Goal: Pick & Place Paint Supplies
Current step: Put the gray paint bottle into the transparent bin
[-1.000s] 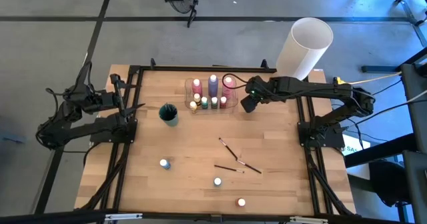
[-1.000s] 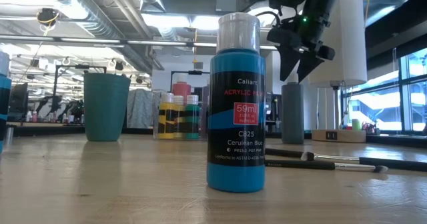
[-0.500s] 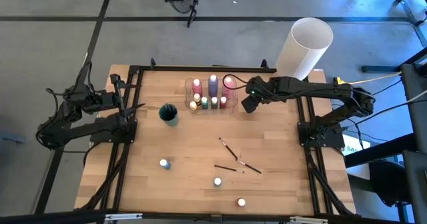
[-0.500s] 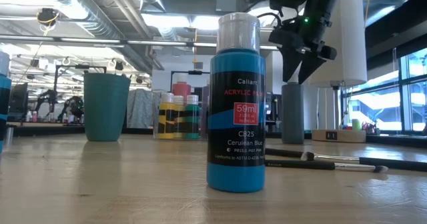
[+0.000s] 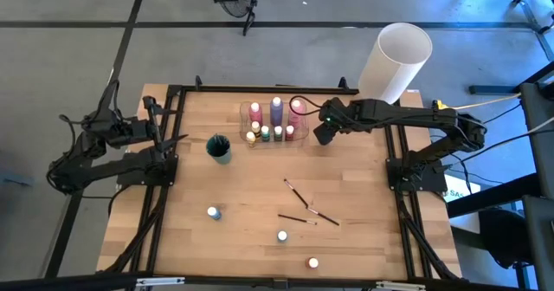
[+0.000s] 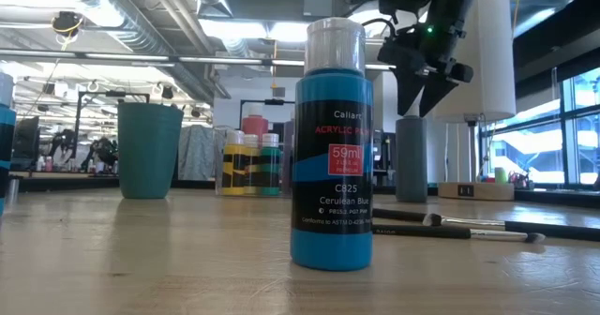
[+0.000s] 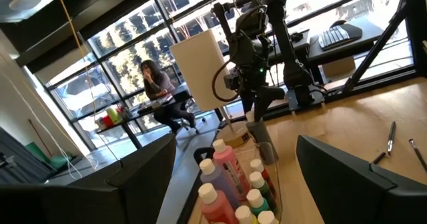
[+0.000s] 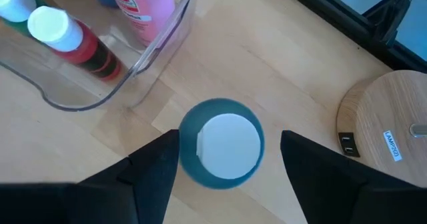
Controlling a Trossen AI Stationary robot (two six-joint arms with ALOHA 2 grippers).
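Note:
A clear tray (image 5: 299, 138) at the table's far middle holds pink, purple and small white-capped paint bottles (image 5: 276, 111). Just right of it stands a grey-blue, white-capped bottle (image 8: 223, 148), upright on its base on the wood. My right gripper (image 6: 419, 109) hangs open just above that bottle, pointing steeply down, a finger on either side of the cap and apart from it. Three thin paintbrushes (image 5: 299, 194) lie flat on the table's middle right. My left gripper (image 5: 173, 139) waits open at the left edge, pointing level.
A teal cup (image 5: 219, 147) stands left of the tray. Three small bottles stand apart toward the near edge: a blue one (image 5: 213, 212), another (image 5: 282, 236) and a third (image 5: 312, 262). A big white cylinder lamp (image 5: 396, 61) rises at the far right, its wooden base (image 8: 387, 137) near the gripper.

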